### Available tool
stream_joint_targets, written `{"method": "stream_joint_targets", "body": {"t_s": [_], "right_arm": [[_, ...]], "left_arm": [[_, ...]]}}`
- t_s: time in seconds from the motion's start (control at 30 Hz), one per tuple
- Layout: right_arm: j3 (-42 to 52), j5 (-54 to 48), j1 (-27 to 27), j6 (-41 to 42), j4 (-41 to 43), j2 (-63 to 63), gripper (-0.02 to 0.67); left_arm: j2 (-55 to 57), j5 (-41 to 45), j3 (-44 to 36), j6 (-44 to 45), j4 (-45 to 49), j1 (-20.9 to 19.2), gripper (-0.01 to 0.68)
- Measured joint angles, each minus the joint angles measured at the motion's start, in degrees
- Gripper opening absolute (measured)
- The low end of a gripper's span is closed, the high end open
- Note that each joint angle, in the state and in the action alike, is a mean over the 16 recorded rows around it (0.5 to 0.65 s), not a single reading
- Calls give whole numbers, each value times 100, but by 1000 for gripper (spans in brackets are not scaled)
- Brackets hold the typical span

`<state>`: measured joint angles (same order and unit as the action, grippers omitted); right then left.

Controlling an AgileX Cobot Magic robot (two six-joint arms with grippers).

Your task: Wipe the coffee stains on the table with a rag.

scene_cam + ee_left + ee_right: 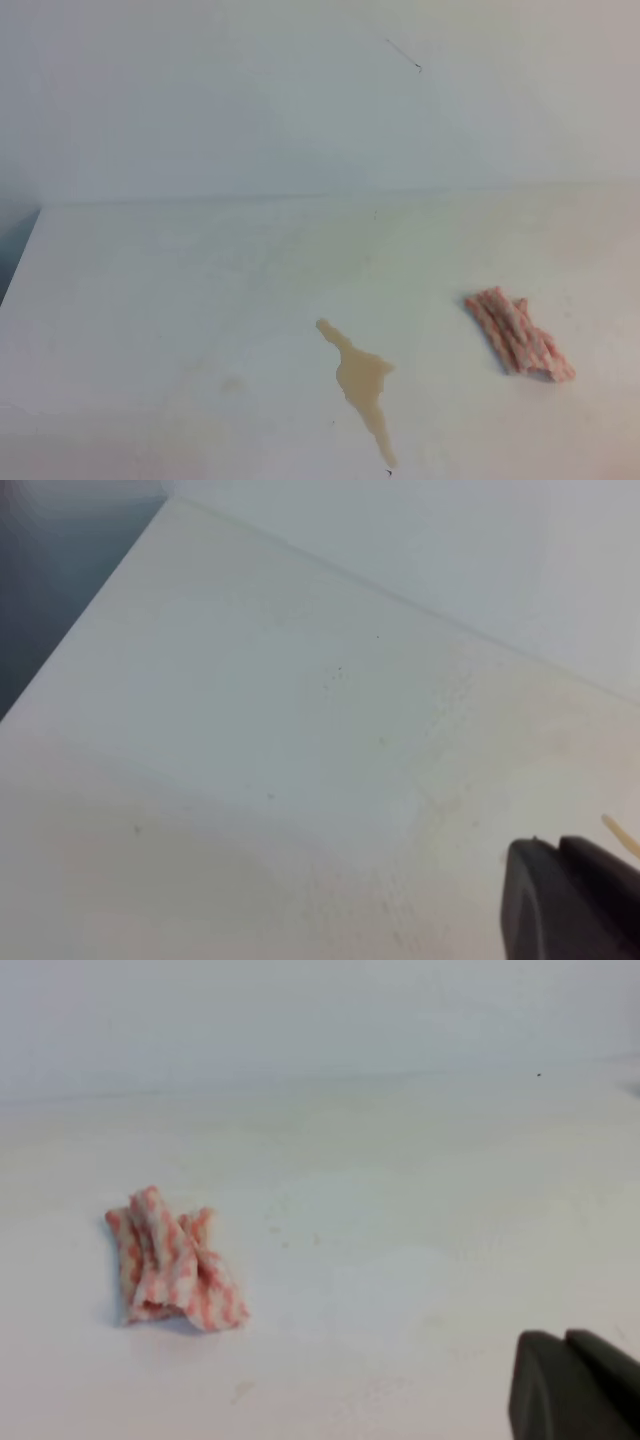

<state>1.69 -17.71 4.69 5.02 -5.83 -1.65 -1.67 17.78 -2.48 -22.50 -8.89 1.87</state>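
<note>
Your wide flat white tabletop [150, 300] fills the scene, with faint yellowish smudging at near left. Near centre, the thin light-tan coffee puddle [362, 385] runs elongated with tapered ends, far-left to near-right. Right of it and apart, your small pink-and-white striped rag [518, 334] lies bunched and oblong, touching nothing but the table. The left gripper [572, 898] shows only as a dark corner piece in its wrist view; spread or closed, can't tell. Same for the right gripper [570, 1385], near right of the rag.
</note>
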Motion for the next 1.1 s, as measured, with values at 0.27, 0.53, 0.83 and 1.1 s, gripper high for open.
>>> {"method": "stream_joint_targets", "body": {"t_s": [0.27, 0.53, 0.83, 1.1], "right_arm": [[-10, -5, 0, 0, -8, 9, -8], [-10, 17, 0, 0, -65, 9, -8], [0, 334, 0, -17, -115, 0, -8], [0, 786, 0, -71, -115, 0, -8]], "left_arm": [[-3, 0, 0, 0, 0, 0, 1], [-7, 0, 0, 0, 0, 0, 1], [-7, 0, 0, 0, 0, 0, 1], [-6, 0, 0, 0, 0, 0, 1]]}}
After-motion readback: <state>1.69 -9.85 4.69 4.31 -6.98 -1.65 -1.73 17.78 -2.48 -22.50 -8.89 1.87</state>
